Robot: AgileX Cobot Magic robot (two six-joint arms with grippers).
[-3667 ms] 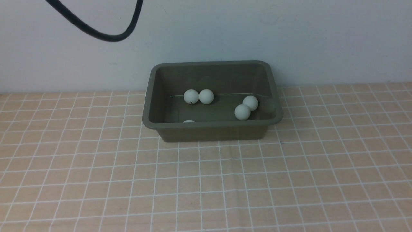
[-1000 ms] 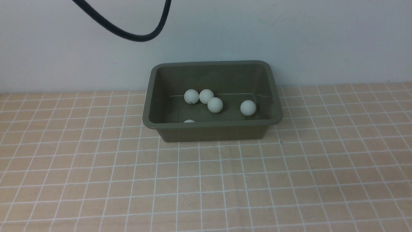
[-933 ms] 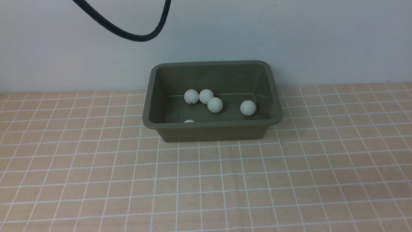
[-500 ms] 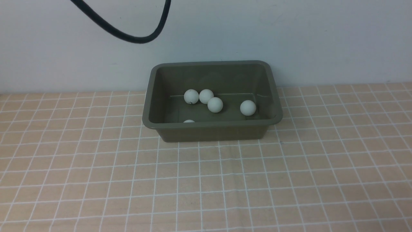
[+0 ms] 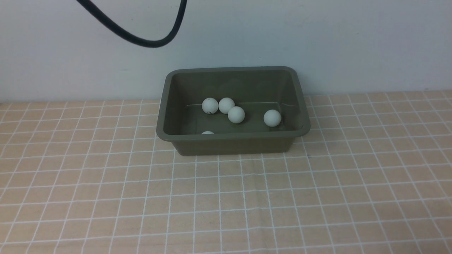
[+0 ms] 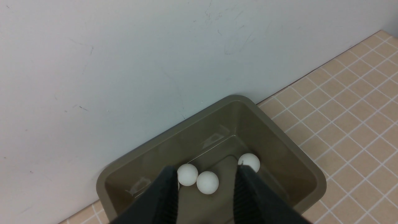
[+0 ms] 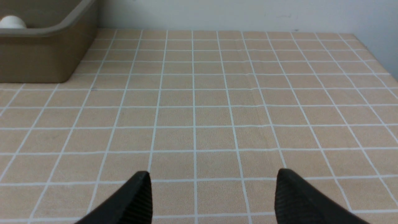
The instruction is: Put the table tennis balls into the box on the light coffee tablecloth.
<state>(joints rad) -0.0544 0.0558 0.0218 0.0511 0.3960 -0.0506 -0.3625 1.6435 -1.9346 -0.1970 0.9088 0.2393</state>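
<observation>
The olive-green box (image 5: 229,137) stands on the light coffee tablecloth (image 5: 226,197) against the back wall. Several white table tennis balls lie inside it: three clustered left of middle (image 5: 226,105), one at the right (image 5: 272,118), and one half hidden behind the front wall (image 5: 207,132). In the left wrist view my left gripper (image 6: 205,168) is open and empty above the box (image 6: 311,174), with balls (image 6: 207,182) showing between its fingers. In the right wrist view my right gripper (image 7: 212,173) is open and empty over bare cloth, to the right of the box (image 7: 40,59). Neither gripper shows in the front view.
A black cable (image 5: 141,38) loops down in front of the wall above the box's left side. The wall stands right behind the box. The cloth's far right edge shows in the right wrist view (image 7: 385,67).
Since 3.7 s ago one ball has rolled from the right pair to the left cluster, and the cable has shifted right. Over the last second the balls lie still.
</observation>
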